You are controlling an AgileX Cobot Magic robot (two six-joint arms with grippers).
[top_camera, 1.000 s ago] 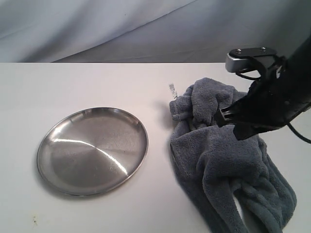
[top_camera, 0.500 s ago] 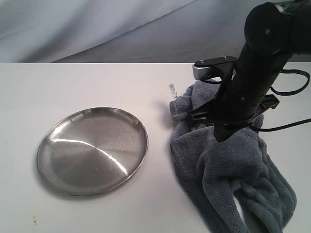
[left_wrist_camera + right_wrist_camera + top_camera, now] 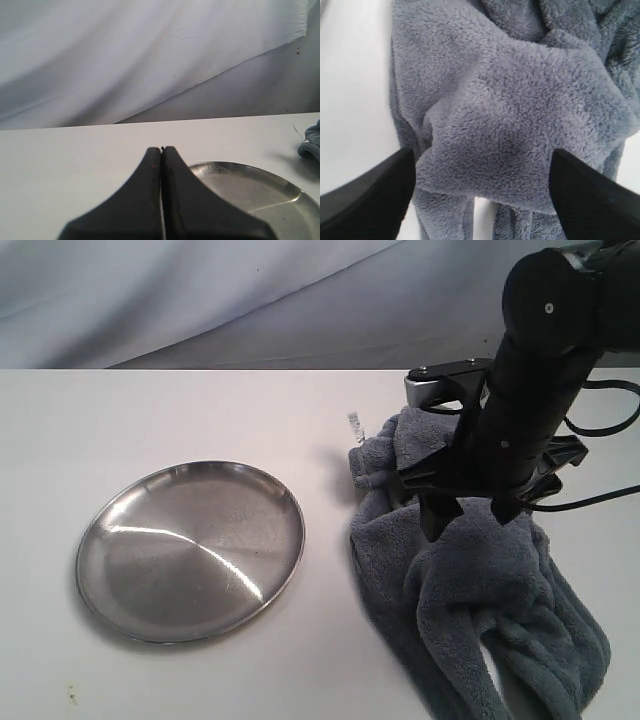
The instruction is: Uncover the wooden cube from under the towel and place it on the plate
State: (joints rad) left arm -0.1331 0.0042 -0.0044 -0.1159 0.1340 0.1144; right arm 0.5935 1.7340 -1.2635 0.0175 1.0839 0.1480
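Two fingers of the right gripper are spread wide over a hump in the towel, and nothing is held. The left gripper is closed tight with nothing in it, near the plate. No cube can be seen; it is likely hidden under the towel. If only a bit of fluff is pinched, the towel could slip out. If the cube is caught up with the cloth, it could be dragged off or dropped.
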